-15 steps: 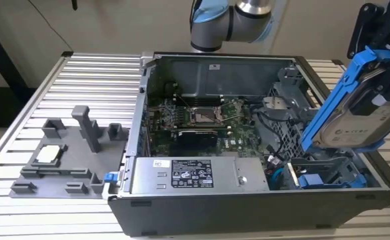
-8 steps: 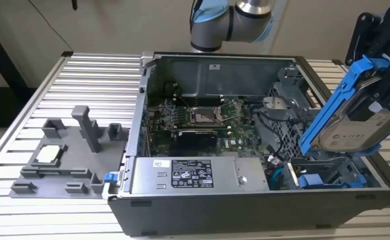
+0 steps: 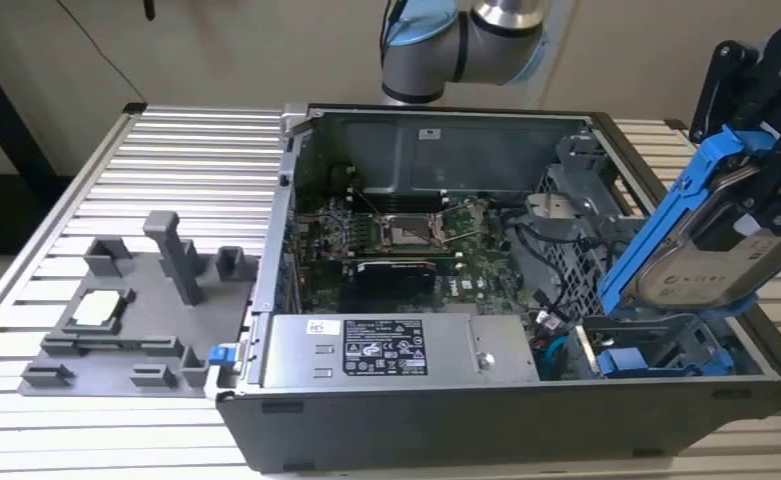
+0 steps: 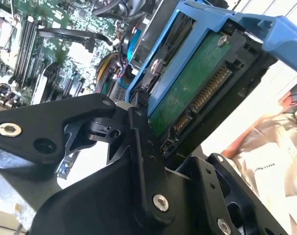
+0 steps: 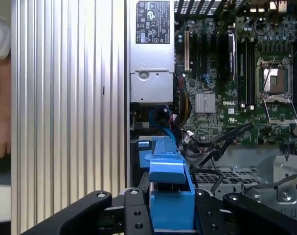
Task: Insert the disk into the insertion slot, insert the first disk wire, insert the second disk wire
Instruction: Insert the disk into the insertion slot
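On the exterior view's left, a grey parts holder (image 3: 123, 300) sits on the ribbed table (image 3: 190, 160). In the middle, the open computer case (image 3: 293, 200) shows its circuit board (image 3: 404, 240) and power-supply box (image 3: 390, 350). On the right, the disk (image 3: 690, 255) hangs tilted in the air, just above the insertion slot (image 3: 664, 335) and not yet in it. So I'd say 0 of 3 steps are done: its connector (image 4: 204, 95) is bare, with no wire plugged in. The gripper (image 5: 171, 215) has its jaws clamped on the disk's blue frame, 1 on each side.
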`<state>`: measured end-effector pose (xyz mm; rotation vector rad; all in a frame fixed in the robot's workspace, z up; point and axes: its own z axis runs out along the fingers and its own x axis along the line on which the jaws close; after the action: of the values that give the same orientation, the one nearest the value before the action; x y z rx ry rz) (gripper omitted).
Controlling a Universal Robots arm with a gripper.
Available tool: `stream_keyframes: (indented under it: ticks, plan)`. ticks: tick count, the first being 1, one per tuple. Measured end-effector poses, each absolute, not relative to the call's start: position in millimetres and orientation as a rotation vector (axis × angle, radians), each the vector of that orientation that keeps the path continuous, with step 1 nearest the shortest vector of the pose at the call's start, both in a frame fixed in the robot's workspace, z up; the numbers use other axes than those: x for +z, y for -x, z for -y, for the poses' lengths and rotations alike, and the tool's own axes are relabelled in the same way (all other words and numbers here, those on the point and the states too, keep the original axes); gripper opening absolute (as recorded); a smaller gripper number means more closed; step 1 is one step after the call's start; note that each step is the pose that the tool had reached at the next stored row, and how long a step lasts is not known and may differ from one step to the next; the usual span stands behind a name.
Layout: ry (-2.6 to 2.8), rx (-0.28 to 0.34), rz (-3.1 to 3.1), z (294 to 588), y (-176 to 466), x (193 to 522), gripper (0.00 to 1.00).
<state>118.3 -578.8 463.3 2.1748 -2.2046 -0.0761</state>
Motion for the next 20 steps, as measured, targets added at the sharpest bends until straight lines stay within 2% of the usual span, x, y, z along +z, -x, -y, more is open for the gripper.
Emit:
stream_keyframes:
  ticks: [20]
  plan:
    - [-2.188, -0.091, 2.202, 579, -127, 425, 0.33]
